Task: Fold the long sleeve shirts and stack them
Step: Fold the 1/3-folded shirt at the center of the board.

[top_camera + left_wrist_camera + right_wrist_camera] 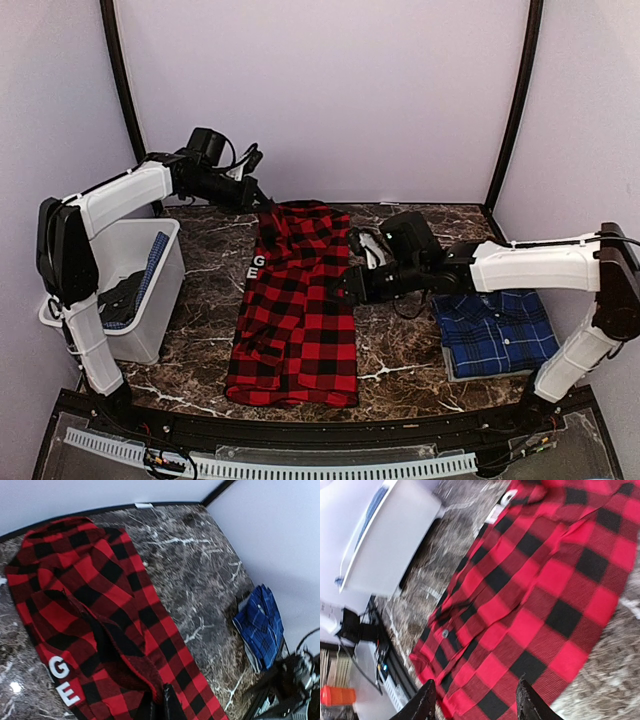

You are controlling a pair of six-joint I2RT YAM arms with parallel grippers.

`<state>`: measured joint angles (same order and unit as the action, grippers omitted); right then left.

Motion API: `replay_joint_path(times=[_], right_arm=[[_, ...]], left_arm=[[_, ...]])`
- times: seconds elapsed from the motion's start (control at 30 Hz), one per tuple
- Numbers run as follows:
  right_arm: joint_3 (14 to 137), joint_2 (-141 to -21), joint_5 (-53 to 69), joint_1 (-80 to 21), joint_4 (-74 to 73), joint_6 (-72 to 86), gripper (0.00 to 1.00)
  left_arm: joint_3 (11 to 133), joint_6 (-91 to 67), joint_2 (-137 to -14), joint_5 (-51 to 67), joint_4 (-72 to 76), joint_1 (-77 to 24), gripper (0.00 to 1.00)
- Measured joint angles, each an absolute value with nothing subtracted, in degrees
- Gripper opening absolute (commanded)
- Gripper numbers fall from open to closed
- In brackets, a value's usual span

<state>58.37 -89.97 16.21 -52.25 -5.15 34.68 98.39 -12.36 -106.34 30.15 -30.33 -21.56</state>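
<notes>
Left claw (pixel 262 200) is pinched shut on a lifted part of the red shirt (pixel 295 310). The rest runs flat down the table (pixel 200 260) toward the near edge, with white letters "G E" on its left side. Right claw (pixel 350 287) has its fingers (pixel 426 700) apart with nothing between them, and hangs over the shirt's right edge at mid-length. Behind its wrist the blue shirt (pixel 495 330) lies folded, and under the left arm stands a white bin (pixel 150 320) holding cloth.

Robot lab booth: plain lilac panels (pixel 320 90), black frame poles (pixel 513 100), marble-patterned tabletop (pixel 205 245), slotted cable duct (pixel 300 466).
</notes>
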Motion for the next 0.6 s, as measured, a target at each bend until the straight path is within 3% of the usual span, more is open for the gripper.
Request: replay_joint_path(times=[0.33,0.43,0.6], right_arm=[[57.8,-87.7,8.7,-45.9,-5.6,34.6,0.52],[57.7,-87.8,8.0,-45.7,-5.7,34.5,0.52],[57.7,-88.6,7.7,-45.4,-5.6,34.5,0.52]], left_arm=[[88.6,-8.5,-104.9,36.1,-34.9,-30.2,0.00],[87.2,-7.7,-104.9,36.8,-36.3,-32.2,0.06],[84.7,-6.7,-104.9,37.3,-37.4,-34.4,0.26]])
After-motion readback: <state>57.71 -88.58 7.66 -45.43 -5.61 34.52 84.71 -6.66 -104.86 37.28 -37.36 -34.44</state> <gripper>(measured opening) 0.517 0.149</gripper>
